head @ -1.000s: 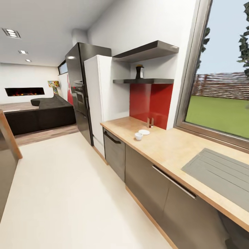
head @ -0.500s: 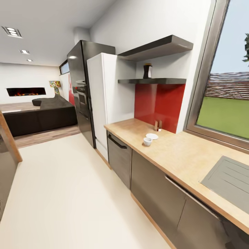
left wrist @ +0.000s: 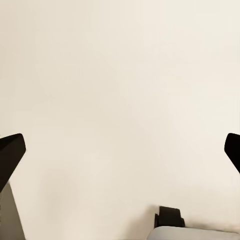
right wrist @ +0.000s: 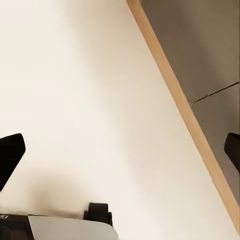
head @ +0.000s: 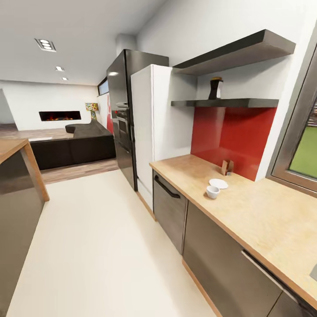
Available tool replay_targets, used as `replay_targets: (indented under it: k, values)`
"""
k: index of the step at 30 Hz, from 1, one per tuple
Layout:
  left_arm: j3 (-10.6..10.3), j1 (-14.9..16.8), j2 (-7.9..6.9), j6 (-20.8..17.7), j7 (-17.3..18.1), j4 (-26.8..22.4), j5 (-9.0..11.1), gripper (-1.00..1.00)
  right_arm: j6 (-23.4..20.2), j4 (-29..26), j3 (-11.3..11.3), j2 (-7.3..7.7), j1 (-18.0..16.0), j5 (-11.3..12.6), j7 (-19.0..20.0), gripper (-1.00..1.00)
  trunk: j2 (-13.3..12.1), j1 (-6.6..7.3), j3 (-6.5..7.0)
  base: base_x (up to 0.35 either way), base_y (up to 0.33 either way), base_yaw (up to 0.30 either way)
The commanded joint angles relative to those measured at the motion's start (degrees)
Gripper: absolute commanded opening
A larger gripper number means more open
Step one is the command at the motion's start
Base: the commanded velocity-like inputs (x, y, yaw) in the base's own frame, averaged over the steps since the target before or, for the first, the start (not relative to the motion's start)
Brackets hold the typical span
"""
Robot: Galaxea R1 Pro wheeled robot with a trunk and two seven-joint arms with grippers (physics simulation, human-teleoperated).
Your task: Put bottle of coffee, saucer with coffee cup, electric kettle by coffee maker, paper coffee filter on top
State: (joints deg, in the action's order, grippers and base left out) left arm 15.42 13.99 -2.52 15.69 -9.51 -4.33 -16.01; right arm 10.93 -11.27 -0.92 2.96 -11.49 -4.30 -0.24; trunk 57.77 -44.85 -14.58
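The coffee cup (head: 212,192) stands on the kitchen countertop (head: 246,211) just beside the saucer (head: 218,183), the bottle of coffee (head: 215,88) on the shelf (head: 224,103) above, while the left gripper (left wrist: 120,150) and right gripper (right wrist: 120,150) hang spread wide over the floor (head: 101,246).

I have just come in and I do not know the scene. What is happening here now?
Nothing is being handled. Both grippers, left gripper and right gripper, hang open and empty over the pale floor. On the kitchen countertop the coffee cup stands beside the saucer, not on it. The bottle of coffee is on the kitchen shelf.
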Motion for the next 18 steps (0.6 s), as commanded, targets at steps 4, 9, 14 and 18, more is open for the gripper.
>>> replay_targets:
  k: [4, 9, 14, 18]
  values:
    - [0.36, 0.07, 0.03, 0.22, -0.24, 0.11, -0.61, 1.00, 0.14, 0.02, -0.07, 0.03, -0.02, -0.45, -0.03, 1.00, 0.04, -0.04, -0.07, 0.332, 0.006, 0.270]
    - [0.37, 0.07, 0.04, 0.22, -0.24, 0.11, -0.61, 1.00, 0.14, 0.02, -0.06, 0.03, -0.02, -0.45, -0.03, 1.00, 0.04, -0.04, -0.07, 0.311, 0.156, 0.265]
    - [0.37, 0.07, 0.01, 0.22, -0.24, 0.11, -0.61, 1.00, 0.14, 0.02, -0.05, 0.03, -0.02, -0.45, -0.03, 1.00, 0.04, -0.04, -0.07, 0.281, 0.226, 0.115]
    - [0.39, 0.07, 0.01, 0.22, -0.24, 0.11, -0.61, 1.00, 0.14, 0.02, -0.07, 0.03, -0.02, -0.45, -0.03, 1.00, 0.04, -0.04, -0.07, 0.266, 0.248, 0.024]
